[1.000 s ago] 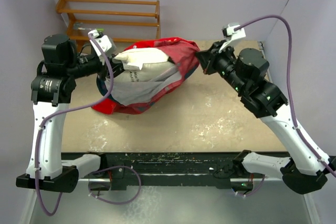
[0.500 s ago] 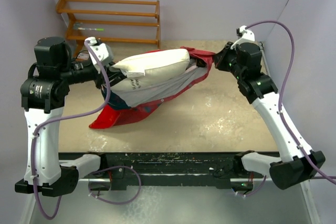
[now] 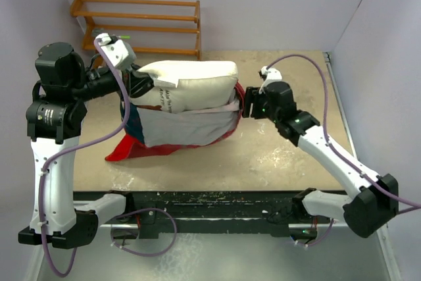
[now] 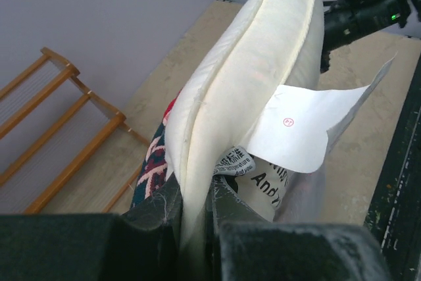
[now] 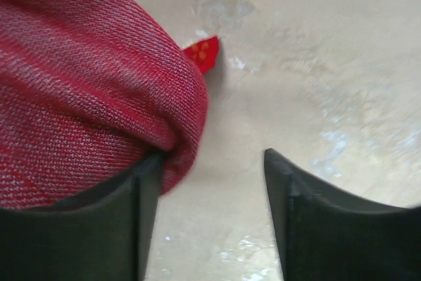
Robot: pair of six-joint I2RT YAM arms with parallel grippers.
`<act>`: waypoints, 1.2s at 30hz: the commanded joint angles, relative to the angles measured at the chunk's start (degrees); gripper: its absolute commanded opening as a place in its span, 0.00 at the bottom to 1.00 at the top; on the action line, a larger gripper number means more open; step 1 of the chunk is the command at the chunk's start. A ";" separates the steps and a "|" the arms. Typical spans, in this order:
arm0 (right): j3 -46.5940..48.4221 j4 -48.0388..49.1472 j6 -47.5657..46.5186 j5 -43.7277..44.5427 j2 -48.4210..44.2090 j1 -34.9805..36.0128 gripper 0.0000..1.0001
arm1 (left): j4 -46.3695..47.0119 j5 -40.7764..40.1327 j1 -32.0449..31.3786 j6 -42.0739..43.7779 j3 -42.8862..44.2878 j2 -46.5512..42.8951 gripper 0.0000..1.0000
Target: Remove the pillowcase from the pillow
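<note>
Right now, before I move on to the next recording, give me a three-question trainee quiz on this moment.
1. True or false: the left gripper is shut on the edge of the pillow.
2. The right gripper is: A) open, with the red pillowcase against one finger; B) clamped on the pillow; C) shut and empty.
3. Which camera view shows the white tag on the pillow?
Key: 1 true; 2 A; 3 left wrist.
</note>
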 commanded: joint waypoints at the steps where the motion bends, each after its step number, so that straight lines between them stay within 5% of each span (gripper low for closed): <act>1: 12.86 -3.48 -6.28 1.74 -7.80 -0.10 0.82 | 17.81 -3.09 0.38 -2.37 1.11 -1.07 0.00; 4: 26.66 -9.20 -13.30 1.15 -7.99 -0.11 0.98 | 16.51 -1.94 0.38 -0.01 0.34 -0.69 0.00; 8: 44.49 -14.94 -22.19 -10.98 -4.00 -0.03 1.00 | 14.08 1.32 0.38 2.62 -0.59 -0.91 0.00; 13: 52.44 -18.12 -30.17 -25.10 1.14 4.82 1.00 | 9.97 6.42 0.35 4.78 -0.59 -0.94 0.00; 24: 63.10 -26.41 -41.00 -21.61 14.44 22.53 1.00 | 7.37 10.08 0.35 4.44 -4.96 -1.79 0.00; 30: 71.86 -33.93 -44.89 -17.05 22.03 27.50 1.00 | 5.77 11.42 0.28 5.76 -5.92 -2.03 0.00; 36: 69.65 -36.01 -45.77 -16.18 23.33 28.47 0.99 | 6.26 12.59 0.29 5.71 -6.20 -2.67 0.00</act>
